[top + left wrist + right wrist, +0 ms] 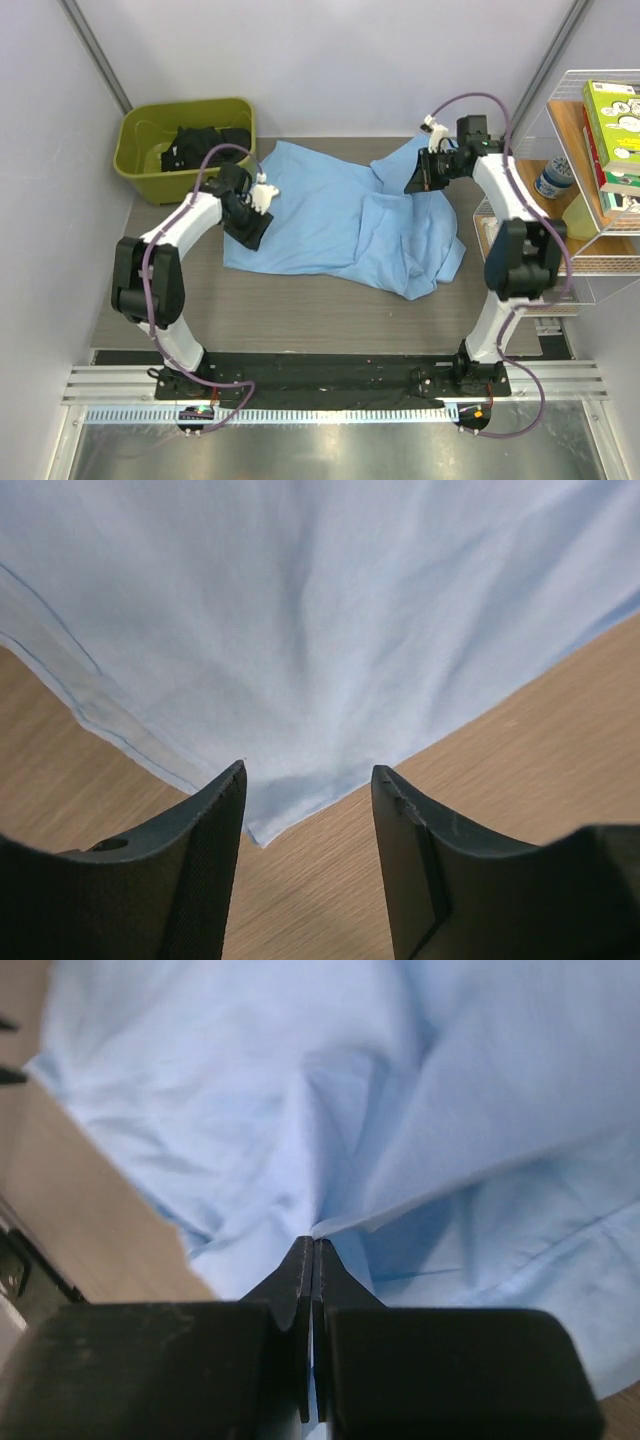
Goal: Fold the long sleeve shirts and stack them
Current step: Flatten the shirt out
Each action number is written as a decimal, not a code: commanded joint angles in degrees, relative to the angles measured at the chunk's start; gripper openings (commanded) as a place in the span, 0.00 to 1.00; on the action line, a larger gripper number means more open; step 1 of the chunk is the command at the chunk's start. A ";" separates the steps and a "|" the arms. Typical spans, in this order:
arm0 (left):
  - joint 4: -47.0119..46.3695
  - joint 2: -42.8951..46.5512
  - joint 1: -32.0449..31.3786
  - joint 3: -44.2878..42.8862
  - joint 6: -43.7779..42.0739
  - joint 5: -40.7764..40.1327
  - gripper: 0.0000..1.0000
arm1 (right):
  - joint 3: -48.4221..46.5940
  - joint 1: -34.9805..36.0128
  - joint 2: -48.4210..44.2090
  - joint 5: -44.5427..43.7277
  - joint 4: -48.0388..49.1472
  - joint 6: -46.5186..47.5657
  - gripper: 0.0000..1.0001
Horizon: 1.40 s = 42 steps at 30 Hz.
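Note:
A light blue long sleeve shirt lies crumpled and partly spread on the wooden table. My left gripper is open at the shirt's left edge; in the left wrist view a corner of the shirt lies just ahead of the gap between the jaws. My right gripper is shut on a pinched fold of the shirt at its far right part; the cloth pulls into the closed fingertips.
An olive-green bin with dark clothes stands at the back left. A wire shelf with books and a bottle stands at the right. Bare wooden table lies in front of the shirt.

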<state>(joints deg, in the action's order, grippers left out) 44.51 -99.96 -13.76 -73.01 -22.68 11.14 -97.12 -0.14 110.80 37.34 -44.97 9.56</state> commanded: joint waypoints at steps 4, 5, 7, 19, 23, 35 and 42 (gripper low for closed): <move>-11.42 15.31 -0.65 -6.00 9.57 26.99 0.74 | 17.73 13.46 -33.92 7.23 -5.40 19.43 0.01; -12.77 16.02 -2.74 -6.26 11.06 28.05 0.79 | 20.89 15.68 -37.29 5.91 -4.00 20.40 0.01; -14.45 17.08 -5.65 -7.93 10.64 30.52 0.82 | 29.51 20.67 -46.49 3.45 1.19 20.58 0.01; -10.41 18.93 -22.54 -0.56 0.35 30.89 0.80 | 42.80 25.98 -57.55 -7.01 13.15 16.28 0.01; -10.85 17.26 -18.78 4.71 -1.84 22.10 0.74 | 43.86 25.98 -52.19 -4.84 12.01 20.04 0.01; -9.44 14.45 -16.37 0.15 2.28 39.84 0.90 | 43.42 37.58 -47.08 -5.60 24.75 14.79 0.01; -25.67 14.71 -26.93 9.02 8.87 33.52 0.83 | 42.89 39.87 -51.29 -7.11 28.72 10.30 0.04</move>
<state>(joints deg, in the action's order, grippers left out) 29.76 -86.76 -38.50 -68.20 -17.93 46.54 -53.60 38.28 64.34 31.35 -21.67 22.52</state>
